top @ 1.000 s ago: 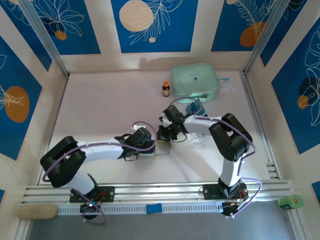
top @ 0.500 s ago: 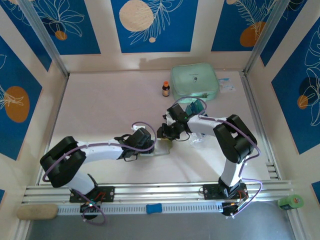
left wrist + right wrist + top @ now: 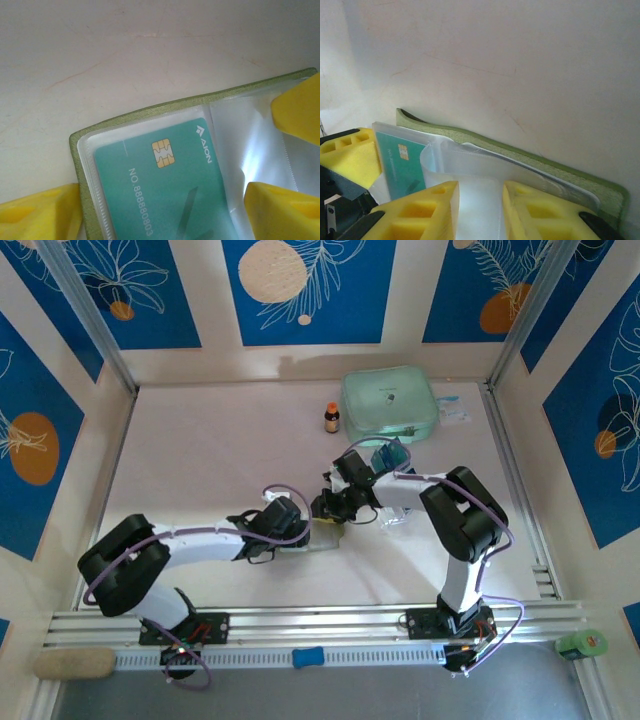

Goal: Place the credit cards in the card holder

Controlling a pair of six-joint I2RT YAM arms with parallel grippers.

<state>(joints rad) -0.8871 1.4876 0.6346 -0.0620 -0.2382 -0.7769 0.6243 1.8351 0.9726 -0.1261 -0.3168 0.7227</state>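
The pale table (image 3: pixel 220 460) carries everything. A mint-green zip case (image 3: pixel 388 405) lies well beyond both sets of fingers. The olive card holder (image 3: pixel 605 200) lies open on the table. The left fingers (image 3: pixel 40 212) are spread wide to either side of one of its pockets, and the right fingers (image 3: pixel 420 210) stand a little apart with a clear pocket leaf (image 3: pixel 480 200) in the gap. One teal credit card (image 3: pixel 165 200) sits inside a pocket, between the left fingers. A small brown bottle (image 3: pixel 332 418) stands well past them, beside the case.
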